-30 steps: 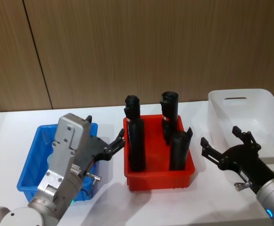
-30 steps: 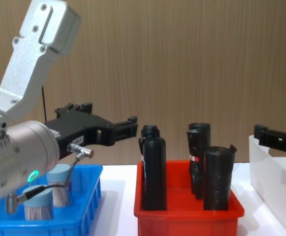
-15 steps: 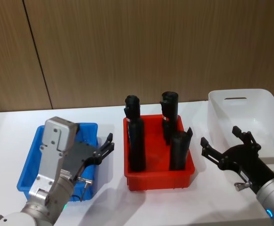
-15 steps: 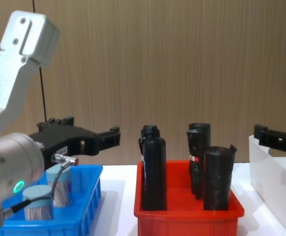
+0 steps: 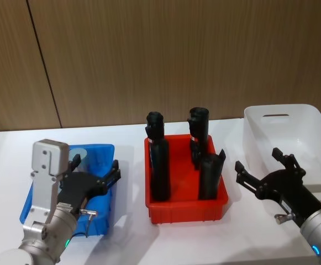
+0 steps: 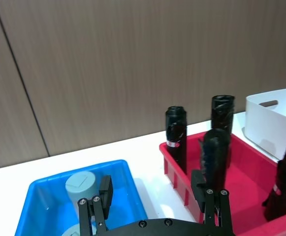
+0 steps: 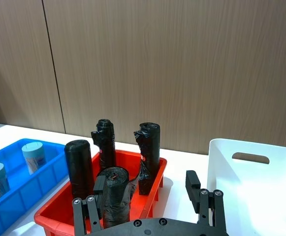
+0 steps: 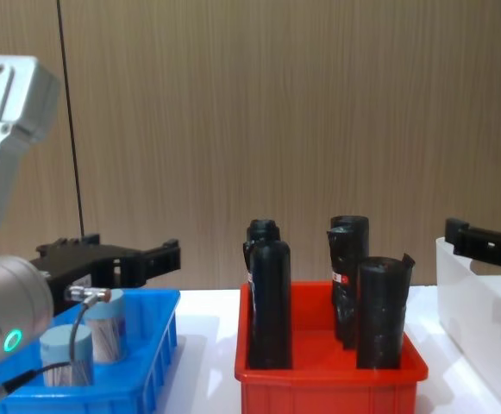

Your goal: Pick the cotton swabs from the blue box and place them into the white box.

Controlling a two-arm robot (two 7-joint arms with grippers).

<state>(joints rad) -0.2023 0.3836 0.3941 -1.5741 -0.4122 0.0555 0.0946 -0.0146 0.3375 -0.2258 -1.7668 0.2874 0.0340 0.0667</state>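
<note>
Swabs: two small clear cylindrical cotton-swab jars with pale blue-grey lids [image 8: 65,355], upright in the shallow bright blue plastic tray [image 5: 30,200] at the left of the white worktop [image 5: 127,138]; near each other, with a gap between them.
Handling: probably light, rigid plastic. The smooth wall may slip, and a narrow base means a jar tips if nudged.
Grip: across the cylinder wall below the lid; the lid itself could pop off.
Left end effector [image 5: 95,167]: jaws spread wide, nothing held, over the tray's inner side.
Right end effector [image 5: 258,160]: jaws apart, nothing held, above the worktop between the red plastic bin [image 5: 188,212] and the tall white plastic bin [image 5: 254,138].
Edges: the tray's sloped walls crowd a side approach, so come from above.
Route: the red bin's tall black rolls [image 5: 159,165] stand between tray and white bin. Lift above them, then over the white bin's high rim.
</note>
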